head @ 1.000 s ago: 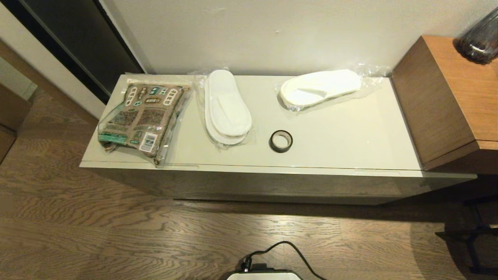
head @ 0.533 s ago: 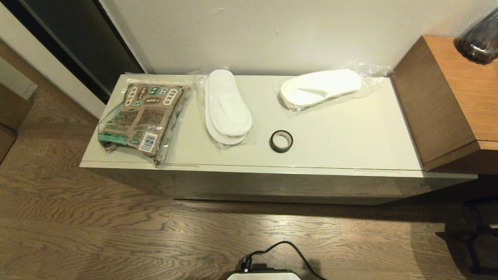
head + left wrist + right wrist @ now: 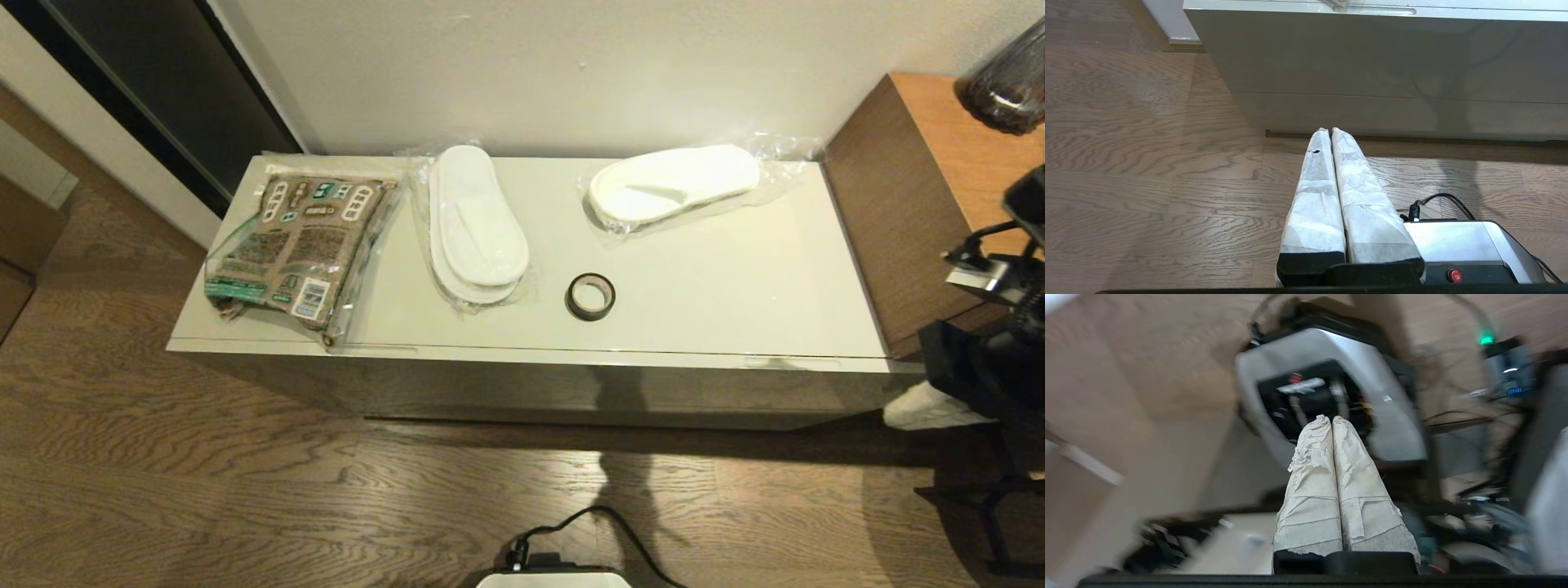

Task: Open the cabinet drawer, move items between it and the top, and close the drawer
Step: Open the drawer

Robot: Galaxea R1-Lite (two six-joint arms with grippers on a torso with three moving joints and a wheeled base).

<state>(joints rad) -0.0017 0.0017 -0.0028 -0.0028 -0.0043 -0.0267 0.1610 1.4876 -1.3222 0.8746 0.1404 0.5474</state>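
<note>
Since the earlier frame my right arm has swung down into the head view at its right edge, in front of the brown wooden unit (image 3: 922, 188), where before there was only floor and furniture; nothing on the cabinet has shifted. The right gripper (image 3: 1332, 420) is clenched, its two wrapped fingers pressed together and grasping nothing, and its wrist view looks onto the robot's own base. My left arm is parked low: the left gripper (image 3: 1329, 131) is likewise clenched and empty, pointing across the wooden floor (image 3: 1147, 163) toward the foot of the cabinet. The cabinet drawer (image 3: 506, 380) is closed, its front flush below the top (image 3: 735, 278), with a recessed slot handle (image 3: 1374, 10) visible along its upper edge. All the items lie on the top: the brown-and-green packet (image 3: 298, 245) at the left end, slightly overhanging the front edge; one wrapped slipper pair (image 3: 476, 224) just beside it; the black tape roll (image 3: 589, 296) near the middle toward the front; and the second wrapped slipper pair (image 3: 671, 184) near the wall toward the right end.
</note>
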